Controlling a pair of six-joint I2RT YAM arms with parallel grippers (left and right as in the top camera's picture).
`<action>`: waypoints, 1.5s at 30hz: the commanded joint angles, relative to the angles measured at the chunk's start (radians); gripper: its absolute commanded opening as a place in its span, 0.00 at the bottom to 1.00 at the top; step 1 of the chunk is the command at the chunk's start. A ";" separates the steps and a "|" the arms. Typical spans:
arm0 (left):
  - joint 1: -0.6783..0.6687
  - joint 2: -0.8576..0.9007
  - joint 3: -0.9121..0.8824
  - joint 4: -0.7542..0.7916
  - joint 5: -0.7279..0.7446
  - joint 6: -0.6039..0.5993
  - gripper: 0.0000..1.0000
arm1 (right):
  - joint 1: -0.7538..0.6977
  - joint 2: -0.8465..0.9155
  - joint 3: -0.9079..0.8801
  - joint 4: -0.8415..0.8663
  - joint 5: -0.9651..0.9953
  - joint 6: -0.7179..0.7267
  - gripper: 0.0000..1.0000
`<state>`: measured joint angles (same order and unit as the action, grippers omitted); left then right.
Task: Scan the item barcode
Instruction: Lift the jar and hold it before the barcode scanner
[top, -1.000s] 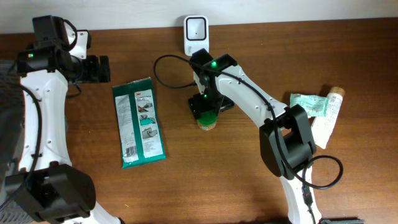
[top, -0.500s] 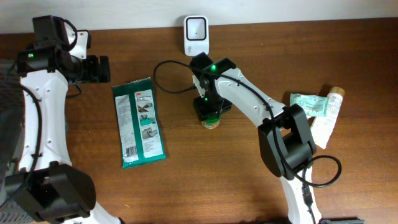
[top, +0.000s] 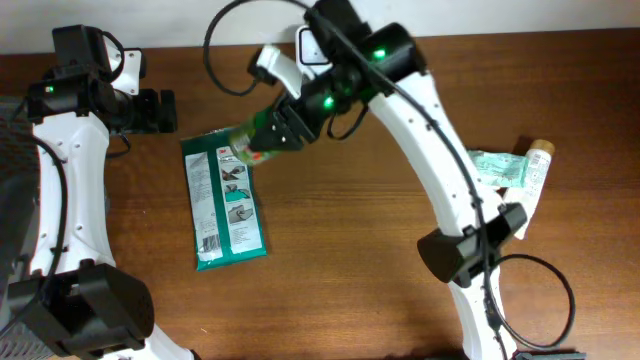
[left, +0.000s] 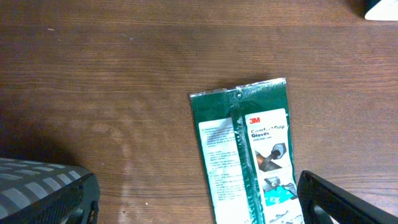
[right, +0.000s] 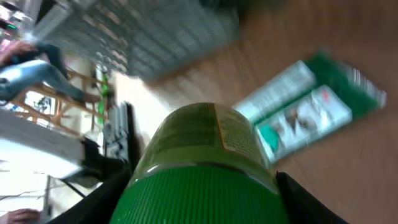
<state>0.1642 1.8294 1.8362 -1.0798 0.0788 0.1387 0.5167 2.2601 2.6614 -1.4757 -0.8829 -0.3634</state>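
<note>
Bench (top: 330, 260): dark brown wood, grain running L-R, matte w/ faint scuffs in the left wrist view. A pale wall (top: 500, 15) runs along its far edge. A grey mesh crate (top: 8, 115) sits off the L end; the right wrist view shows it blurred, top centre.

R tool (top: 272, 135) is clamped on a green jar (top: 245, 148), fingers either side of the ribbed green lid (right: 199, 193). The jar is held up off the bench and tipped sideways, over the far end of the glove pkt (top: 225, 200); its label faces the wrist cam but is too blurred to read, so can't tell where the barcode is.

The white scanner (top: 303, 50) stands at the far edge, centre, mostly hidden behind the R arm, near the jar but not touching it.

The glove pkt lies flat, green w/ a white label, long side running front-back. The L tool (top: 163, 110) hangs at the far L w/ jaws spread wide, nothing between them.

R end of the bench: a green sachet (top: 495, 165) and a tan-capped white tube (top: 520, 210), bunched together.

Room bkgd in the right wrist view: pale floor, wooden frames, a figure in jeans, all smeared.
</note>
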 joint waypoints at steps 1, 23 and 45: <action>0.003 0.007 0.005 0.002 0.008 0.016 0.99 | -0.056 -0.029 0.227 -0.050 -0.181 -0.021 0.55; 0.003 0.007 0.005 0.002 0.008 0.017 0.99 | -0.213 -0.018 0.264 -0.087 0.297 -0.014 0.55; 0.003 0.007 0.005 0.001 0.008 0.016 0.99 | -0.164 0.182 -0.517 1.510 0.996 -1.080 0.45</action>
<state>0.1642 1.8294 1.8362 -1.0779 0.0788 0.1390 0.3428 2.4561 2.1395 0.0250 0.1307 -1.4414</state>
